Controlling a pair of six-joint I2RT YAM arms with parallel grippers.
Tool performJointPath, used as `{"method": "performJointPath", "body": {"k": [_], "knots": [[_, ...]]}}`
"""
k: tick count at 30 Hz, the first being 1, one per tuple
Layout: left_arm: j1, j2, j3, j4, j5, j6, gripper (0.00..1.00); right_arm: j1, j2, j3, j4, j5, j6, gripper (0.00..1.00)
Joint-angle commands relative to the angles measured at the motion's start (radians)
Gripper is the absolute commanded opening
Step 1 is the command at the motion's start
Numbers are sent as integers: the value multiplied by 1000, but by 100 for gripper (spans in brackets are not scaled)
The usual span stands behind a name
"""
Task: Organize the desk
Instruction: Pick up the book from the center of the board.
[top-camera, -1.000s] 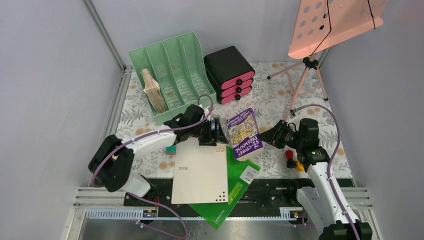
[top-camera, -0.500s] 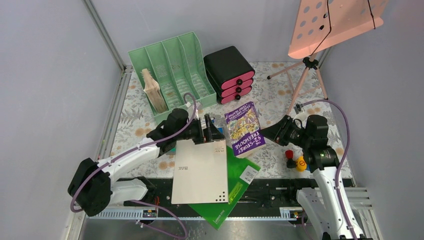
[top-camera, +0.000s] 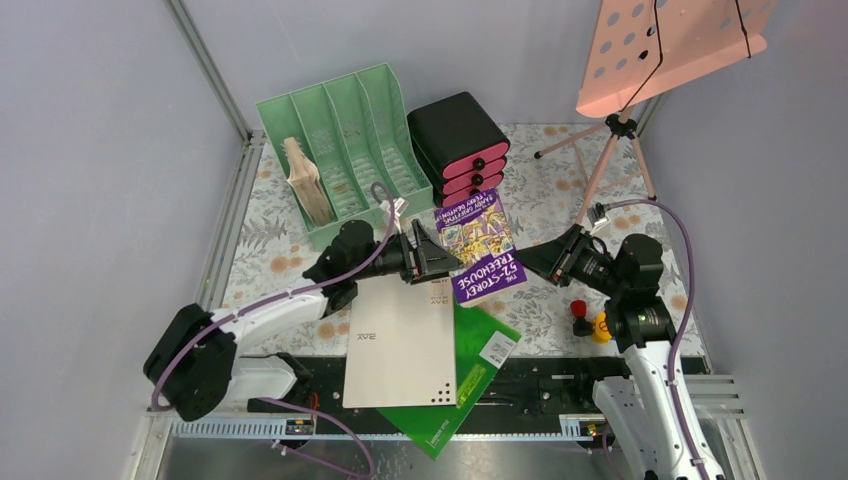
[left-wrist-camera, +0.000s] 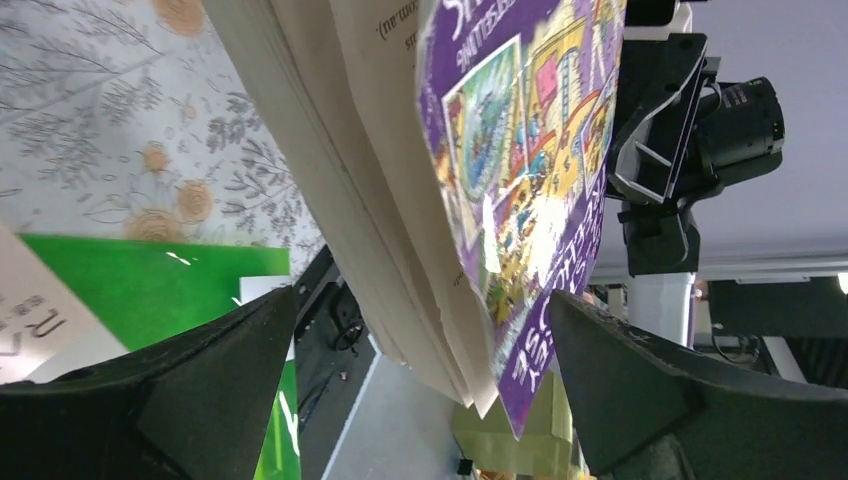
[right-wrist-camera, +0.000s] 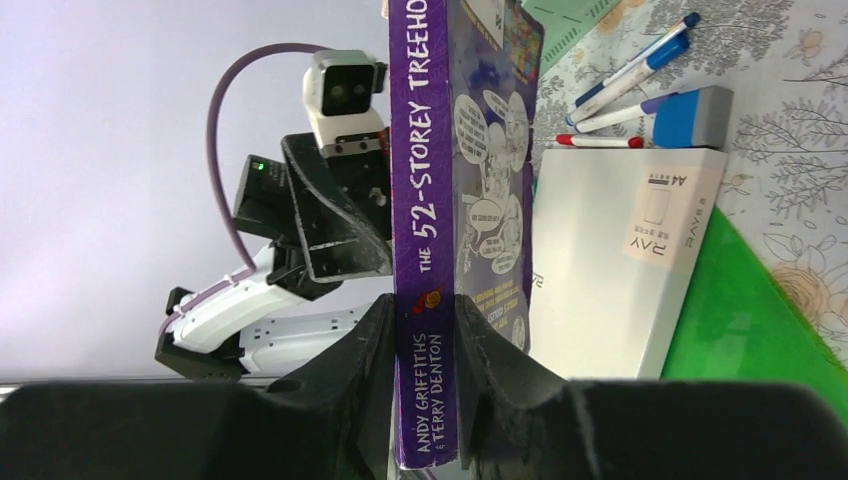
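Observation:
The desk (top-camera: 560, 190) is covered by a pale cloth printed with ferns and flowers. My right gripper (top-camera: 545, 258) is shut on the spine of a purple paperback (top-camera: 478, 245) and holds it tilted above the desk. In the right wrist view the jaws (right-wrist-camera: 425, 300) pinch the spine (right-wrist-camera: 420, 200). My left gripper (top-camera: 440, 262) is open at the book's opposite edge. In the left wrist view its fingers (left-wrist-camera: 420, 295) straddle the loose page edge and cover (left-wrist-camera: 520, 180), with gaps on both sides.
A mint-green file rack (top-camera: 340, 130) holding a beige book stands at the back left, beside a black drawer box (top-camera: 460, 145). A pink music stand (top-camera: 670, 40) is at the back right. A white paper ream (top-camera: 400, 340) lies on a green folder (top-camera: 470, 370). Pens (right-wrist-camera: 630, 70) lie nearby.
The right gripper has carried the book up. The left gripper has swung round, and its open fingers now straddle the book's page edge.

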Motion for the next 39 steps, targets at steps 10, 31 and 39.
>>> {"method": "performJointPath", "body": {"k": [10,31,39], "knots": [[-76,146,4,451,59,-180,82,7,-29,-30,174,-52,81,0],[-77,-45,69,-15,10,57,0,7,3,-8,-104,-12,-204,99],[-77,-140,59,-118,83,134,0,7,57,0,-125,-112,-285,99]]}}
